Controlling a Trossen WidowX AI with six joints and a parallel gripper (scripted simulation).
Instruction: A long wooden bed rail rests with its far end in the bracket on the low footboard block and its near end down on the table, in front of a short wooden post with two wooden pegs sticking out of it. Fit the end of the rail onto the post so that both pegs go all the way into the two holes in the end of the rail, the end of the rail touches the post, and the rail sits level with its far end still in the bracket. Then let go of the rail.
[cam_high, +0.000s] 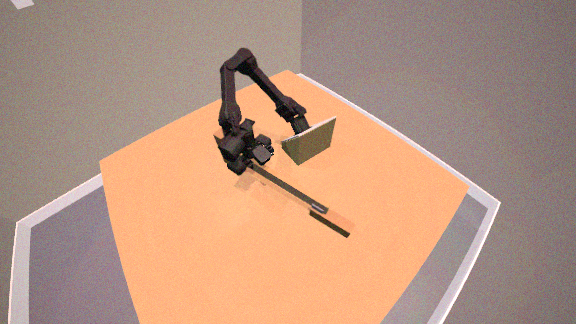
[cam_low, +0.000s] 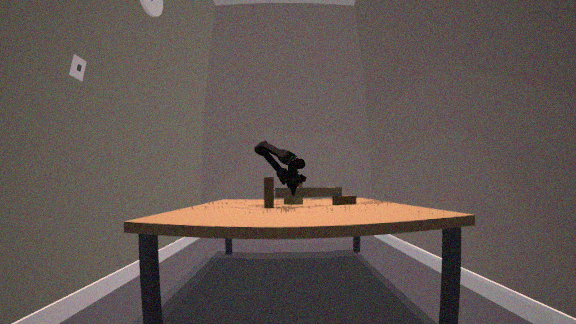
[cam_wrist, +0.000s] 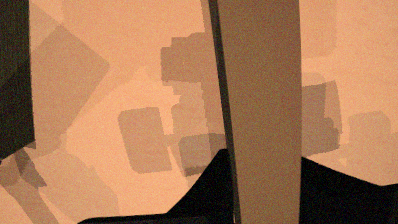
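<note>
The bed rail (cam_high: 287, 186) (cam_low: 320, 191) (cam_wrist: 265, 90) hangs level above the table. My gripper (cam_high: 249, 163) (cam_low: 293, 192) (cam_wrist: 245, 154) is shut on it close to its near end. The post (cam_low: 268, 192) stands upright just left of the near end in the exterior view, with at most a thin gap between them. In the top view the arm hides most of the post and the rail's near end. Pegs and holes do not show. The rail's far end lies at the footboard block (cam_high: 330, 225) (cam_low: 345, 201), by a small pale bracket (cam_high: 318, 207); its seating there is unclear.
A broad upright panel (cam_high: 312, 144) stands between the arm's base and the rail, and shows low behind the gripper in the exterior view. A dark block edge (cam_wrist: 15, 75) shows at the left of the wrist view. Shadows lie around the rail on the table (cam_high: 225, 250).
</note>
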